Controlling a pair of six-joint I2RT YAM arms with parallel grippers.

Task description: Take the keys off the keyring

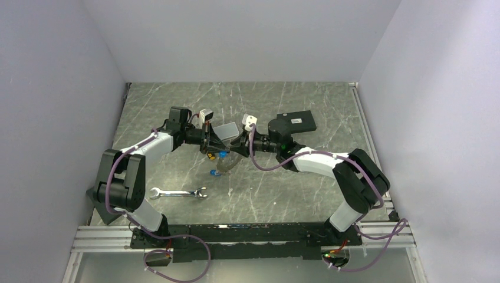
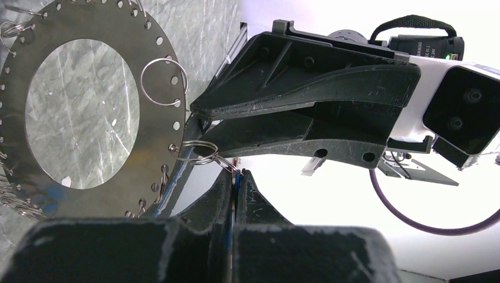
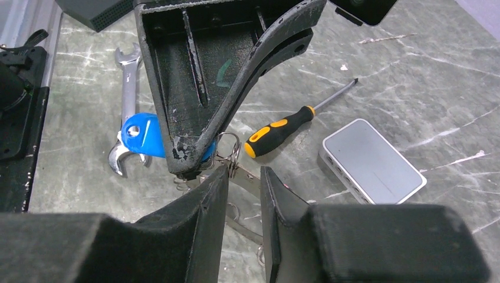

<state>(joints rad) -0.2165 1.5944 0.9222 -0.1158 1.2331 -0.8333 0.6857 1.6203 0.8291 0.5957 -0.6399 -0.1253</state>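
The keyring [image 2: 154, 53] [image 1: 227, 167], a wide flat metal ring with holes along its rim and small split rings in them, hangs tilted between my two grippers. My left gripper [image 2: 237, 175] is shut on a blue-headed key [image 3: 141, 132]; a split ring [image 2: 197, 152] joins that key to the keyring's rim. My right gripper [image 3: 243, 172] faces it from the other side. Its jaws stand apart, with the keyring's band [image 3: 247, 203] showing in the gap behind them. Another blue key [image 1: 213, 173] lies lower, by the ring.
A silver wrench [image 1: 177, 193] lies on the table in front of the left arm. A yellow-and-black screwdriver [image 3: 283, 127] lies under the left gripper, and a flat grey box [image 3: 371, 159] lies behind the grippers. A black box [image 1: 296, 122] stands at the back right.
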